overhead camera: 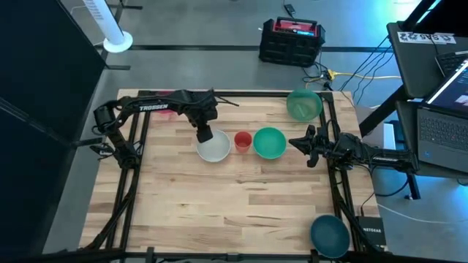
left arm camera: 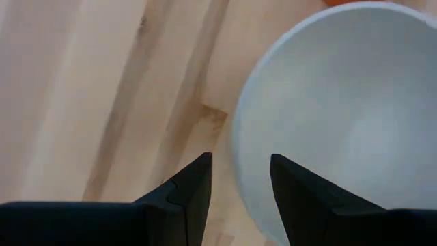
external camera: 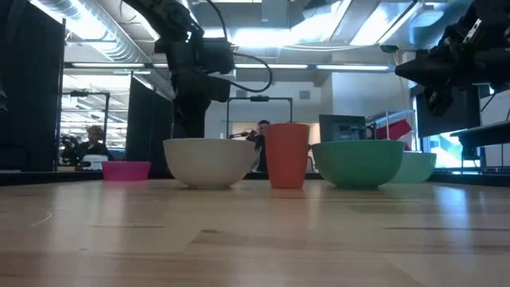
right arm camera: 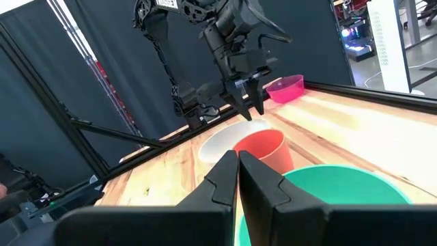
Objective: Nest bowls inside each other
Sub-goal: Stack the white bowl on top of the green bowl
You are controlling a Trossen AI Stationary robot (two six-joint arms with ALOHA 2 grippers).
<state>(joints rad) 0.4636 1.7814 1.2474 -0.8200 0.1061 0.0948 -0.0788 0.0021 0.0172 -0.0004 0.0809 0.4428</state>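
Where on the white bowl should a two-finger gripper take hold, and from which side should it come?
Probably the rim of the white bowl, pinched from straight above with one finger inside the wall and one outside. It stands upright and open, and its wall is thin. The edge away from the red cup looks safest, since the cup stands close beside it. The left gripper hangs open over that edge.

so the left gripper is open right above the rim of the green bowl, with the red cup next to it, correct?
Not quite: the open left gripper hangs over the rim of the white bowl, not the green bowl. The left wrist view shows its fingers straddling the white rim. The red cup stands between the two bowls in the high view.
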